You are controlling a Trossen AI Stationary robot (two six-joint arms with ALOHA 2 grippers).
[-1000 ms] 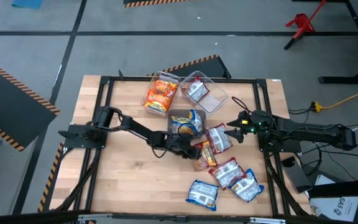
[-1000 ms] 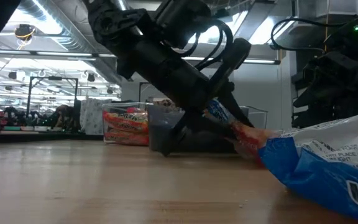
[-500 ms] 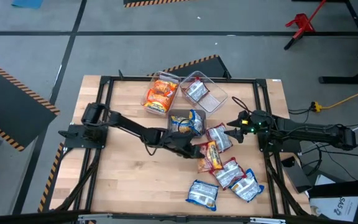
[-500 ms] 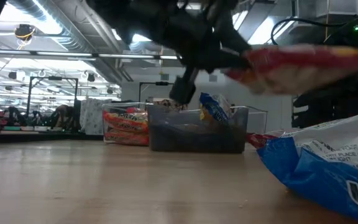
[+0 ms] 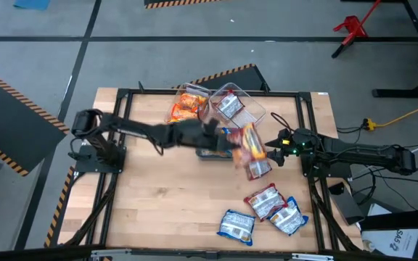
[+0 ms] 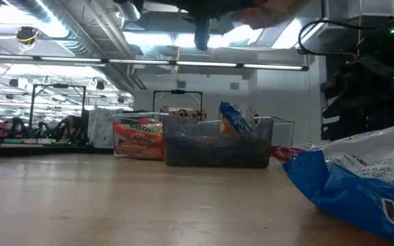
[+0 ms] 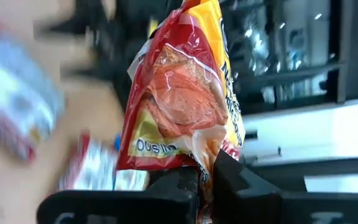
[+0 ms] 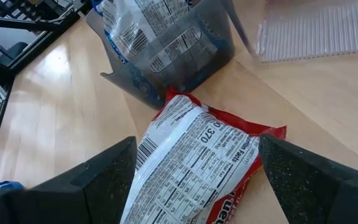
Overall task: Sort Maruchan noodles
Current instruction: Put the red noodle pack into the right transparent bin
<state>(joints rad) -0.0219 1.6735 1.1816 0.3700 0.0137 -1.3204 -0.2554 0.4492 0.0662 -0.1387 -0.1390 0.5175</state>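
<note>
My left gripper hangs high over the table's middle, shut on an orange-red noodle packet that shows large in the left wrist view. In the low view the gripper is at the top edge. My right gripper rests open at the right. Its fingers stand either side of a red-and-white packet that lies flat on the table, without touching it. More packets lie near the front right: one red-and-white and two blue. My left gripper pinches the packet's crimped end edge between its two fingers. The fingers come roughly level from the table's left. The packet sticks out beyond the fingertips, lifted clear of the table and the bins.
Three clear bins stand at the far middle. One holds orange packets, one a red-and-white packet. The grey-tinted one holds a blue packet and lies partly under my left arm. A black frame borders the tabletop.
My left gripper has risen from the table with the orange-red packet and swung toward the far edge, over the bins. Its fingers have tipped up toward level. The packet, which lay on the table, now hangs clear in the air.
</note>
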